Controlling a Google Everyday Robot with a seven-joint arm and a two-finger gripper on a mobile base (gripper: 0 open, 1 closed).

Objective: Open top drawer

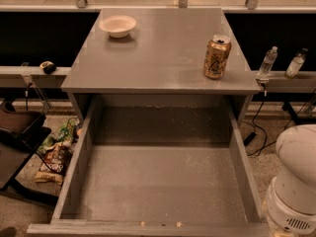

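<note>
The top drawer (163, 181) stands pulled far out from under the grey cabinet top (158, 53). Its deep speckled grey inside is bare and its front rim (148, 228) lies along the bottom edge of the view. The handle is hidden below the frame. A white rounded part of my arm (296, 181) shows at the lower right, beside the drawer's right wall. The gripper itself is there too, near the bottom edge.
A white bowl (117, 25) sits at the cabinet top's back left and a gold drink can (217, 57) near its right edge. Two small bottles (267, 62) stand on a ledge at right. Snack bags (54, 157) and a dark chair (17, 132) lie at left.
</note>
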